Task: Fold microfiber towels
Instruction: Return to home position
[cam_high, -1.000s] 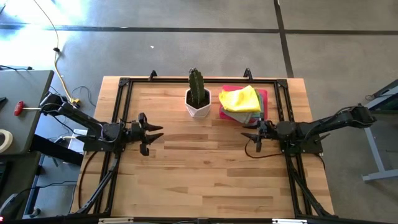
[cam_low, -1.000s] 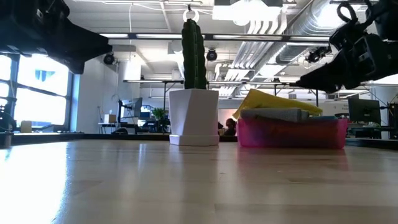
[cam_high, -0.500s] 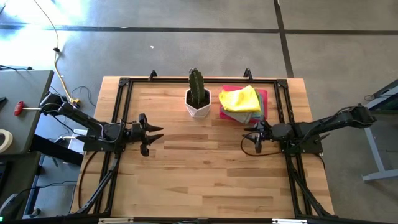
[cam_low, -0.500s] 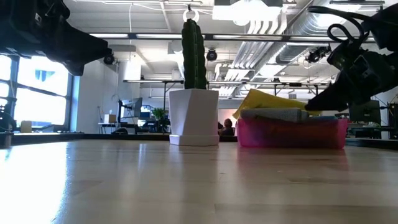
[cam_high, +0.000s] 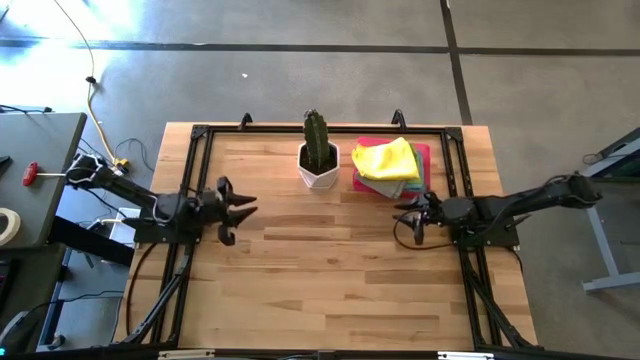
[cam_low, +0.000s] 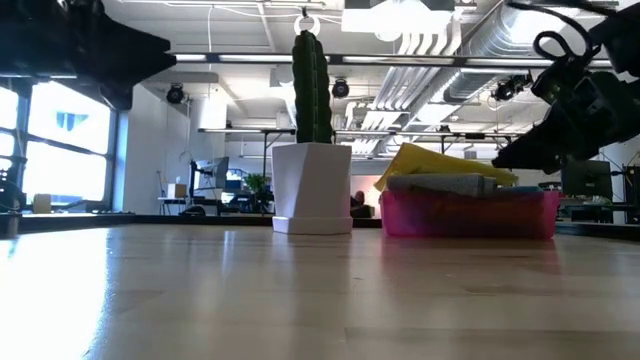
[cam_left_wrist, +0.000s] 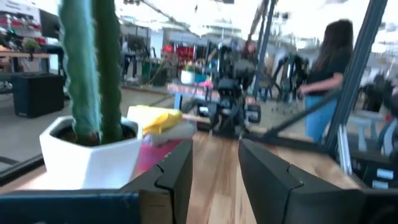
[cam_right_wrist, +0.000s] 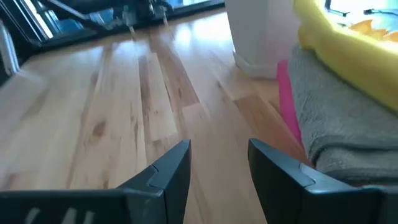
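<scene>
As both dark arms hover, the left pincer (cam_high: 242, 205) has barely moved over the left side of the wooden bench (cam_high: 320, 270). The right pincer (cam_high: 410, 222) has barely shifted beside the rigid pink rectangular tray (cam_high: 426, 153), and each is spread open and empty. The soft yellow microfiber towel (cam_high: 388, 158) lies atop the folded grey microfiber towel (cam_right_wrist: 348, 118) in that tray, and no loose cloth shows, so the folding looks finished and only parking remains.
</scene>
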